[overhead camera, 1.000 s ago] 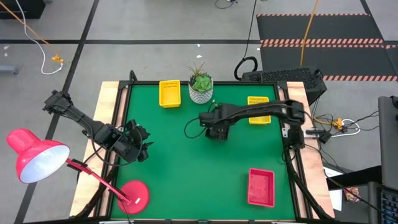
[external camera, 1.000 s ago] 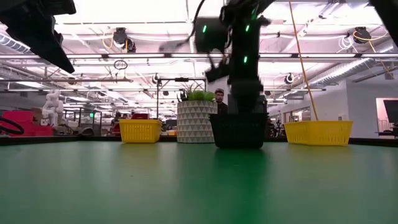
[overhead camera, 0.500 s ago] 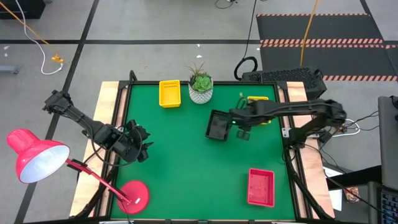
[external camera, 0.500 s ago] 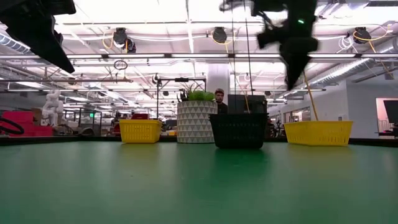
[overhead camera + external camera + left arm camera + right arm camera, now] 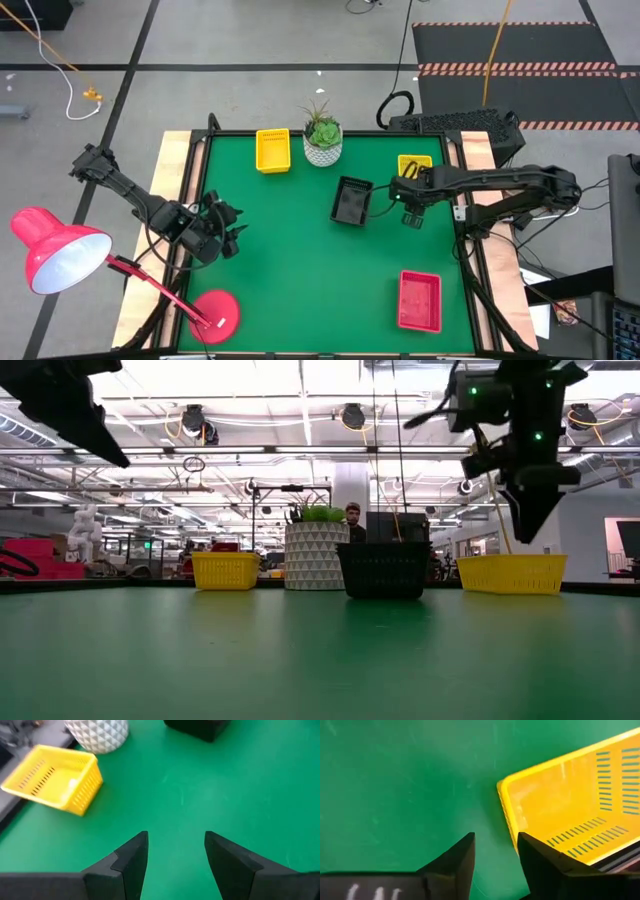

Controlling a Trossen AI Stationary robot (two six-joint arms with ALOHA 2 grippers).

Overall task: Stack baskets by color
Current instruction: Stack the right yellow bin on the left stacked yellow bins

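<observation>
A black basket (image 5: 351, 200) (image 5: 383, 570) rests on its bottom mid-table. One yellow basket (image 5: 272, 150) (image 5: 55, 777) sits at the far edge, left of the white plant pot (image 5: 323, 140). Another yellow basket (image 5: 413, 163) (image 5: 575, 815) sits far right, and a red basket (image 5: 419, 300) near right. My right gripper (image 5: 408, 212) (image 5: 495, 855) hangs open above the mat, pointing down, between the black basket and the right yellow basket, close to that basket's corner. My left gripper (image 5: 230, 228) (image 5: 175, 855) waits open above the mat's left side.
A red lamp stands with its round base (image 5: 215, 312) at the table's near left corner and its shade (image 5: 60, 262) beyond the left edge. Bare green mat (image 5: 300, 270) lies across the middle and near side. The room behind the table shows in the low view.
My right gripper has left the black basket and swept toward the table's right edge, ending beside the right yellow basket. The black basket stays on the mat where the gripper stood.
</observation>
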